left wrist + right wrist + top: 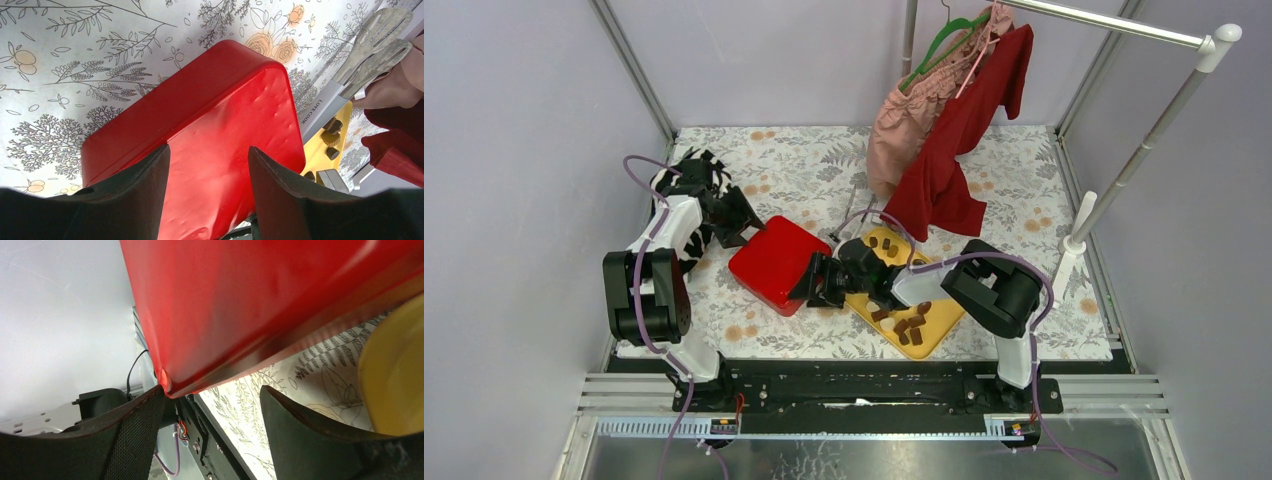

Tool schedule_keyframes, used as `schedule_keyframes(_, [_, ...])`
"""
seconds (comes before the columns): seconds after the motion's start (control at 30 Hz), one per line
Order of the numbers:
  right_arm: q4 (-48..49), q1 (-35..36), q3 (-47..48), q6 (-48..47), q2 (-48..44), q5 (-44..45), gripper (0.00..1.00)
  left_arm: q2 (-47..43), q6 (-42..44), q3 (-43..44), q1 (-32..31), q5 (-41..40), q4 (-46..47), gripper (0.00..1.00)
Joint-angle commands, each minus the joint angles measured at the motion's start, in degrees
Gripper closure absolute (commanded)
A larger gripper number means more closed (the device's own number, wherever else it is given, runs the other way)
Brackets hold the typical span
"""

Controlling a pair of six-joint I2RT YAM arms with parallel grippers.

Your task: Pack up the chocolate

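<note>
The chocolate (907, 326) lies as several small brown pieces on the yellow tray (940, 330); a few pieces (330, 138) also show in the left wrist view. A red square box (774, 262) sits left of the tray, its lid on. My left gripper (738, 226) is at the box's far left corner, and its jaws (209, 151) stand open over the red lid (225, 115). My right gripper (810, 284) is at the box's right edge. It is open (211, 390), and a corner of the box (165, 382) sits against one fingertip.
Metal tongs (371, 49) lie behind the tray on the floral cloth (814, 170). A red garment (954, 140) and a pink one (914, 110) hang from a white rack (1144, 150) at the back right. The tray's rim (395, 380) is close to my right fingers.
</note>
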Motion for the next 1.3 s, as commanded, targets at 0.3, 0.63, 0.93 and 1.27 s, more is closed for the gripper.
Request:
schedule_keyframes(0.3, [0.59,1.33,4.54,1.25,2.74,-0.26,0.39,-0.05,-0.46,-0.88,0.06,-0.07,2.69,0.36])
schedule_keyframes(0.63, [3.95,1.69,1.66,1.30,3.22,-1.07,0.68,0.51,-0.46,-1.84,0.07,-0.06,3.53,0.36])
schedule_keyframes(0.93, [5.97,1.69,0.44,2.81,3.97,-1.32,0.70,-0.23,-0.28,-1.76,0.07,-0.97,3.33,0.37])
schedule_keyframes(1.27, [2.99,1.68,1.46,2.03,-1.59,3.18,0.19,-3.41,-0.78,-0.98,0.45,-6.79,2.51,0.37])
